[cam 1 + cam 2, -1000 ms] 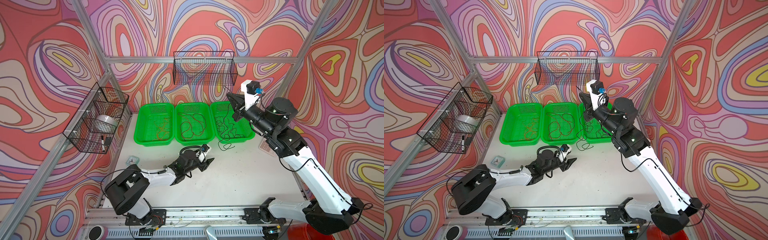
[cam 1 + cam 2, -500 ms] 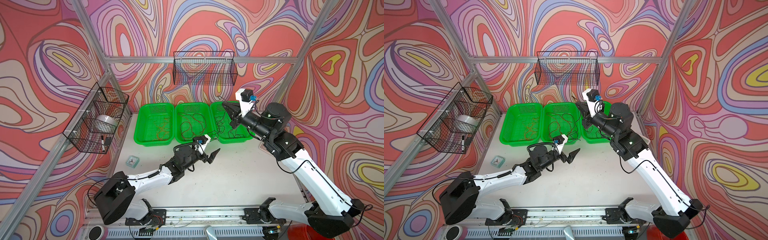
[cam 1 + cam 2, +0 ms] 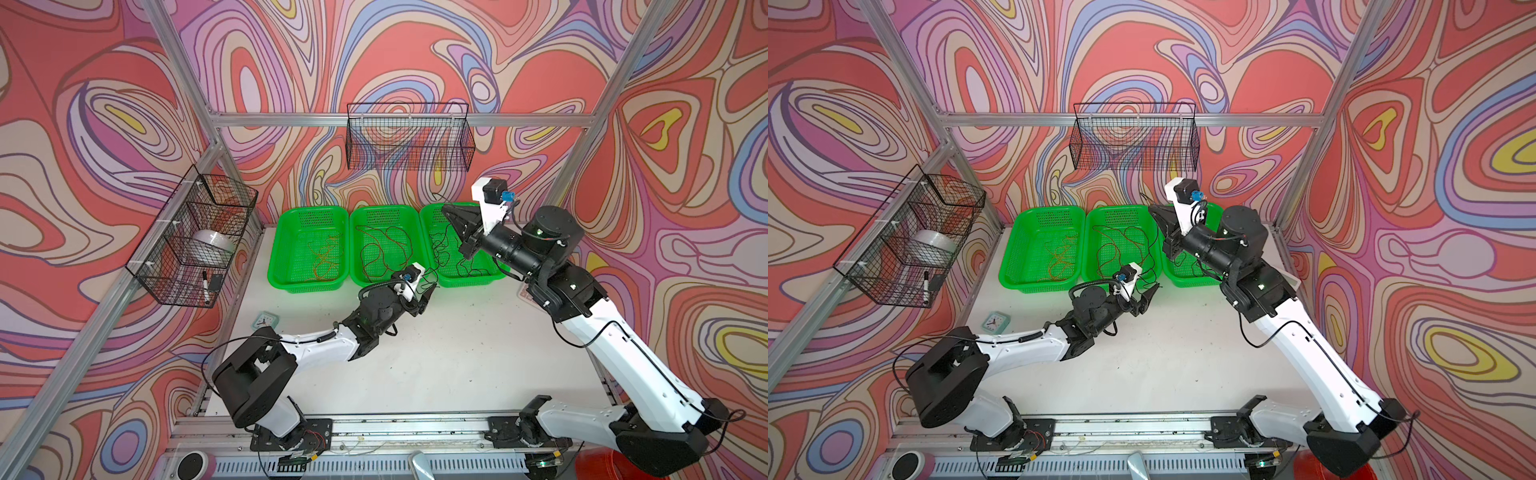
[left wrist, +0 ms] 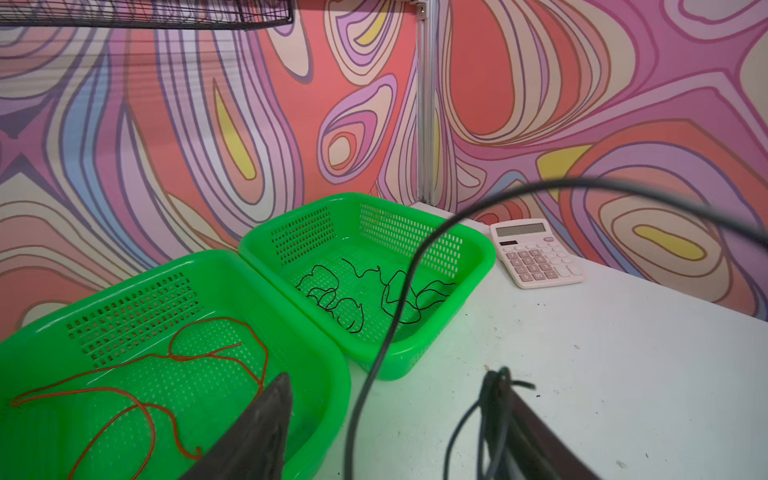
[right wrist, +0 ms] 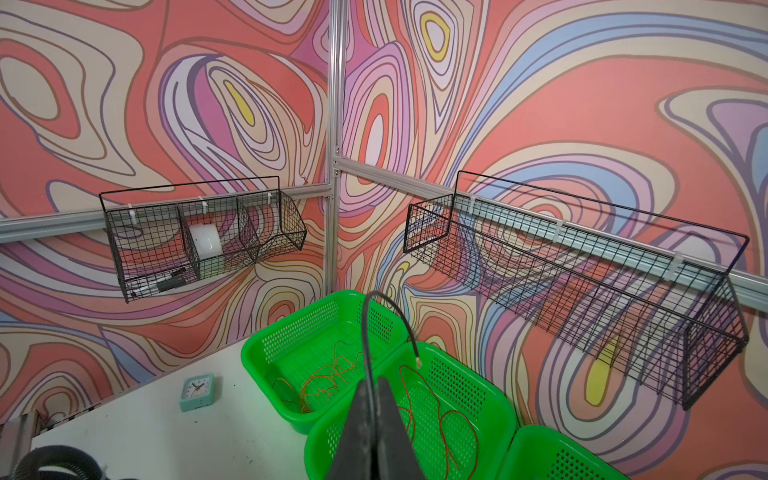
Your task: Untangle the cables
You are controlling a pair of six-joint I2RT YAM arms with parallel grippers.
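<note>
Off to the left of your left end effector (image 4: 392, 374), orange cable (image 3: 324, 257) lies basketed, with black cable (image 4: 208, 357) just ahead. That end effector has advanced to the baskets (image 4: 336, 365). Its jaws are narrowing yet stand apart, with black cable (image 4: 496, 380) snagged on it, not pinched. Your right end effector (image 5: 372, 382) stays clamped on black cable, lifted above the baskets, so separation looks nearly finished. To its right, only calculator (image 4: 536, 253) key digits read.
</note>
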